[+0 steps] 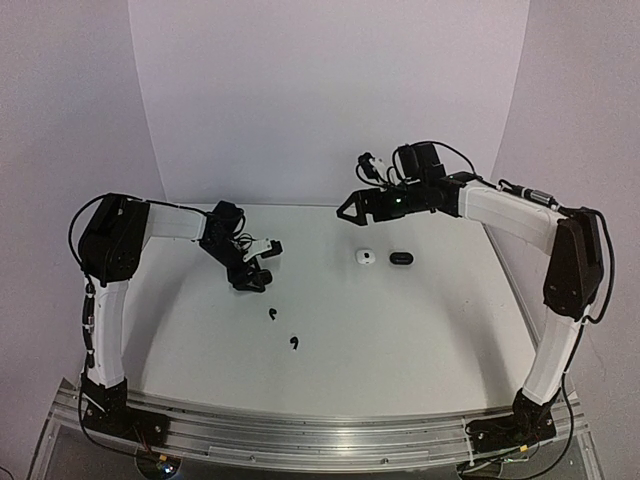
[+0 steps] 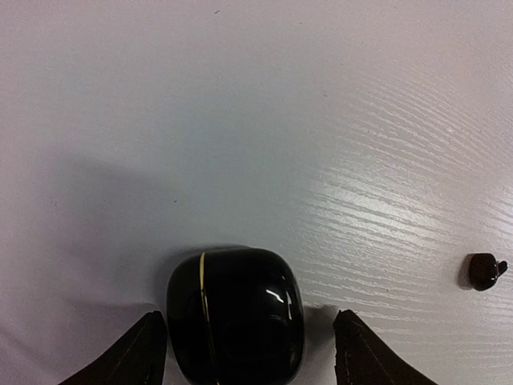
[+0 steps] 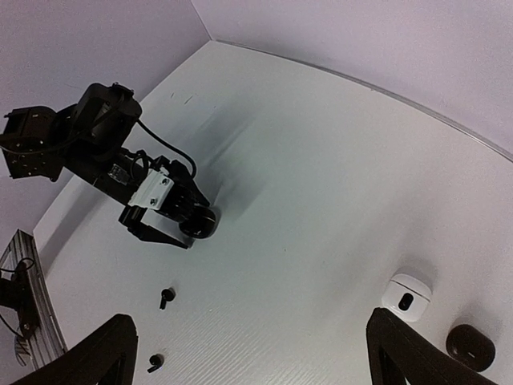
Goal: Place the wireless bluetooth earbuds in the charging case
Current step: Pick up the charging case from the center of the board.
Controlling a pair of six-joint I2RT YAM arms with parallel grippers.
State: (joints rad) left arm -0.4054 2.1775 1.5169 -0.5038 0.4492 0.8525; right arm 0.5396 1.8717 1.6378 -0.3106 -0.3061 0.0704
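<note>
White table [image 1: 400, 340], cases [image 1: 401, 259], black earbuds [image 1: 272, 314]

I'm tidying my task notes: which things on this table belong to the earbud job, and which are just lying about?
In the job: near black earbud; far black earbud; black case, flanked by the open left hand.
Lying about, for now: white case; second black case; right hand, open and raised.
</note>
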